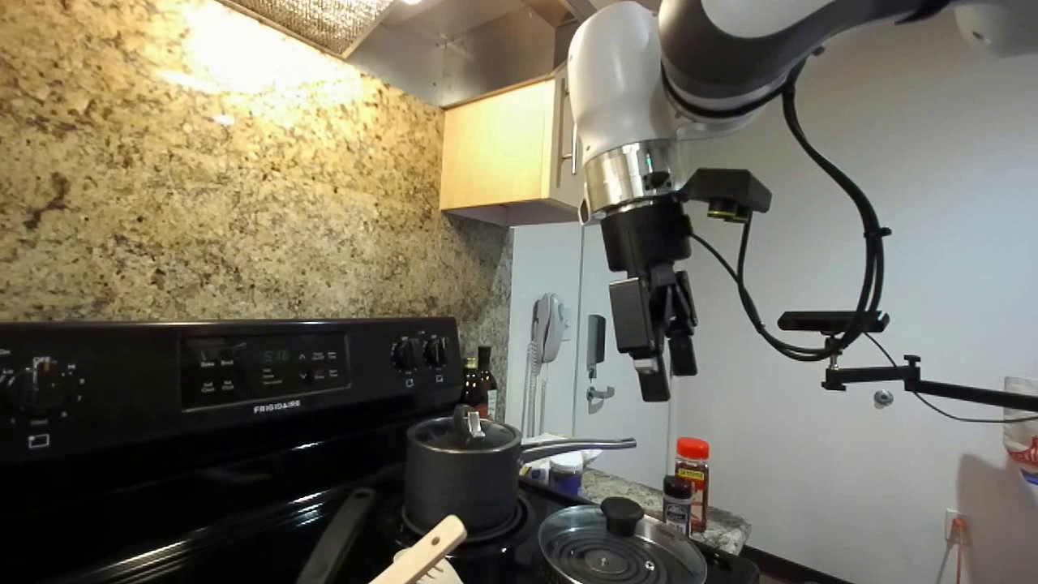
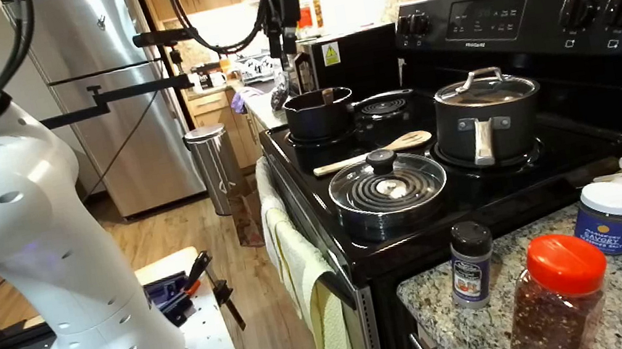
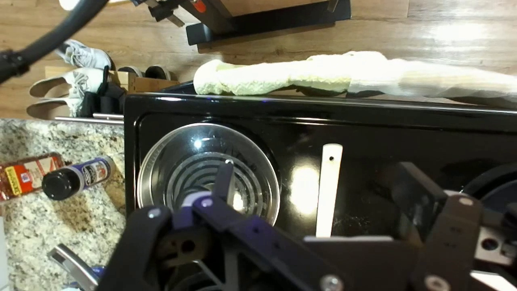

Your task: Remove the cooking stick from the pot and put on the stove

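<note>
Two pale wooden cooking sticks show. One lies flat on the black stove (image 2: 478,204), slotted head toward the back panel; its holed handle (image 3: 329,194) shows in the wrist view. Of the other, a handle end (image 2: 328,95) rises from the open dark pot (image 2: 309,122); a holed wooden handle (image 1: 418,556) also juts up at the bottom of an exterior view. A second, lidded pot (image 2: 452,136) has a silver handle. My gripper (image 1: 670,380) hangs high above the stove, pointing down. In the wrist view its fingers (image 3: 224,178) stand wide apart, holding nothing.
A round glass lid (image 2: 364,197) with a black knob covers the front burner nearest the counter. Spice jars (image 2: 473,273) stand on the granite counter (image 2: 430,299). Towels (image 2: 308,275) hang on the oven front. A raised knob panel (image 2: 535,14) runs along the back.
</note>
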Available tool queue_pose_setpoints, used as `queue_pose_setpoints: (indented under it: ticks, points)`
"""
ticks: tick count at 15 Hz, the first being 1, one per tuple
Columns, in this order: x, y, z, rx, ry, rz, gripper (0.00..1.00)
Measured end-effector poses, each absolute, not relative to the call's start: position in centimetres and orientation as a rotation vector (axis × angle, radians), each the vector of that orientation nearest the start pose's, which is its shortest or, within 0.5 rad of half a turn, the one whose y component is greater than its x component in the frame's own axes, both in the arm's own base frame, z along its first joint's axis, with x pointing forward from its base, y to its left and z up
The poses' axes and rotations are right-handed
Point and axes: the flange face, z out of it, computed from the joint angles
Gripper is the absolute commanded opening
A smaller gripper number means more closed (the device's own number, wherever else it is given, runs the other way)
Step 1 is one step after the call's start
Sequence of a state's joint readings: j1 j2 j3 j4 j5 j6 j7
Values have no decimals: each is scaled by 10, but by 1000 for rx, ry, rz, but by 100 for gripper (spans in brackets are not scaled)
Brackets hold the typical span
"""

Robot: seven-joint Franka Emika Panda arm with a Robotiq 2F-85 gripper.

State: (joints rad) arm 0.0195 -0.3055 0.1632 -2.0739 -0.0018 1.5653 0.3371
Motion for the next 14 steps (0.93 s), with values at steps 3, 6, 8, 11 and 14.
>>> queue_pose_setpoints:
  ticks: [3,6,8,11,14]
  points:
    - [453,93,542,-3222,57,310,100]
    - [479,106,538,-3216,-186,322,100]
    - [498,117,533,-3197,-344,334,100]
    - [524,135,523,-3157,-570,381,100]
    - [545,157,511,-3113,-790,445,100]
